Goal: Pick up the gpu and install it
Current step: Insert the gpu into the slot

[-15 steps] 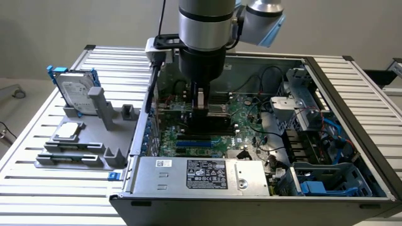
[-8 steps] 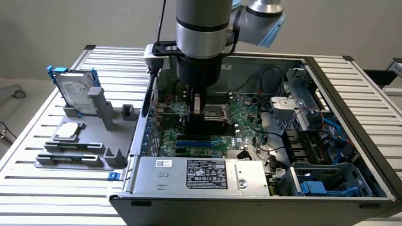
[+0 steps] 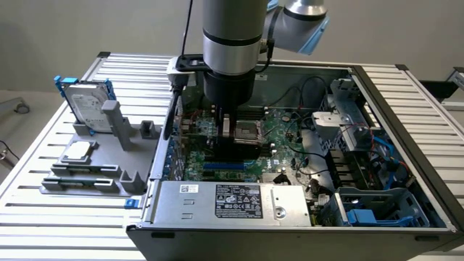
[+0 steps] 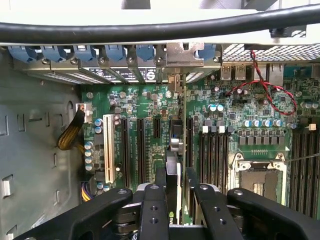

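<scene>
Inside the open computer case (image 3: 414,159), the gripper (image 3: 227,135) hung low over the green motherboard (image 4: 145,100), with the arm's grey and silver column coming almost straight down from above. The black, screw-studded fingers (image 4: 152,210) were closed on the gpu (image 4: 175,142), one on each flat face. The card stood upright and edge-on, a thin dark slab with green board showing. Its silver bracket end reached the rear slot openings under the row of blue plastic latches (image 4: 115,52). It sat in line with the long black expansion slots, with a white slot (image 4: 108,147) further out to one side and the metal-framed CPU socket (image 4: 257,175) to the other. Couldn't tell whether its bottom edge was seated or just above the slot; the fingers hid that. Room was tight: slot ridges flanked the card closely on both sides, and a twisted red and black wire pair (image 4: 260,85) looped near the rear ports. A thick black cable (image 4: 150,31) ran across above the case wall. In the exterior view the boxy metal power supply (image 3: 232,201) filled the near end of the case. On the ribbed aluminium table (image 3: 73,217) at the exterior view's left, a grey fixture (image 3: 94,157) held a silver hard drive (image 3: 87,109) in a blue frame, well apart from the arm.
</scene>
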`<state>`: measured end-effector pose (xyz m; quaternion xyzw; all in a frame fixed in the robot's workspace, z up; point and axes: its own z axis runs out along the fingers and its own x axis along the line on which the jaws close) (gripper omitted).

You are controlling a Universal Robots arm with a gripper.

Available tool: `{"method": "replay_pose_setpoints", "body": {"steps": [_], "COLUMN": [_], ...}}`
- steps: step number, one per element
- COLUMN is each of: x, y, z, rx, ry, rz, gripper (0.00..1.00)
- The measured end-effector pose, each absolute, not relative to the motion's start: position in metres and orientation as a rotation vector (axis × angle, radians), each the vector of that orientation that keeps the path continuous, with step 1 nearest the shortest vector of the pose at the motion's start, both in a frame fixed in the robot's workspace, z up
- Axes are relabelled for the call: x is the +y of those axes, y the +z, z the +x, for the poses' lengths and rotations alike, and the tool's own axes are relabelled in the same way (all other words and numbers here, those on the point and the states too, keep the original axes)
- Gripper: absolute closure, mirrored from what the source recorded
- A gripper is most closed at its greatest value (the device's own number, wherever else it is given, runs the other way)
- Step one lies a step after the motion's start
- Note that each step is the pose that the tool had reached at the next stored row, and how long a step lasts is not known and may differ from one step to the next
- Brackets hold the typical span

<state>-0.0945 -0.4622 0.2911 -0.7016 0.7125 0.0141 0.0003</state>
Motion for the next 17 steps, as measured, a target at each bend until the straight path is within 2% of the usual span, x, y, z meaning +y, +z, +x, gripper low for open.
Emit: {"method": "replay_pose_setpoints", "body": {"steps": [17], "x": [-0.4644], "y": [0.2910], "z": [-0.0910], "rx": [2.232], "ry": [0.046], "rz": [-2.208], "gripper": [0.74]}}
